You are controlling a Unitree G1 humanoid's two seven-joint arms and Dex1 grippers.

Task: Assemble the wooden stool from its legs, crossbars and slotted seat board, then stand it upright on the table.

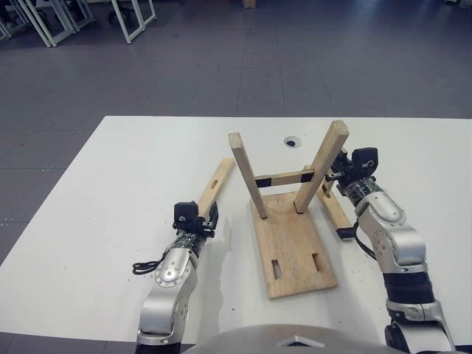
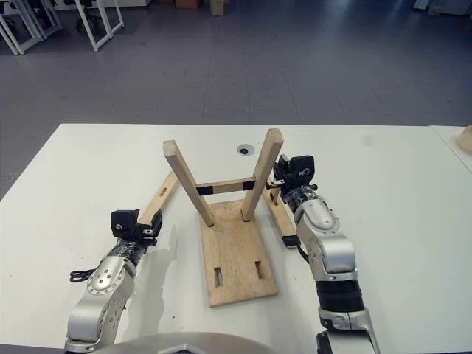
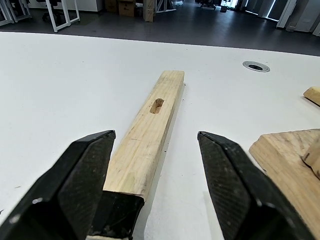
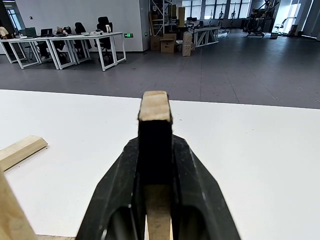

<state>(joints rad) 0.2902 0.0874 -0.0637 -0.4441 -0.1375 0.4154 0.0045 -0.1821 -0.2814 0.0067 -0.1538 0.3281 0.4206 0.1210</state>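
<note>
Half built: two legs (image 1: 247, 173) socketed in seat board (image 1: 295, 254).
Left tool (image 3: 155, 136) released astride loose leg (image 1: 215, 184); right tool (image 4: 155, 142) grasps crossbar (image 4: 154, 107).

The white table (image 1: 110, 221) stands on a grey tiled floor (image 1: 221, 59); a round cable port (image 1: 293, 140) is set in the tabletop near the table's far edge. Beyond the table's far left corner, white-framed desks (image 4: 75, 42) with office chairs (image 4: 102, 22) stand against a white wall (image 4: 65, 12). Straight beyond the far edge, cardboard boxes (image 4: 167, 45) stand before tall windows (image 4: 200, 7).
</note>
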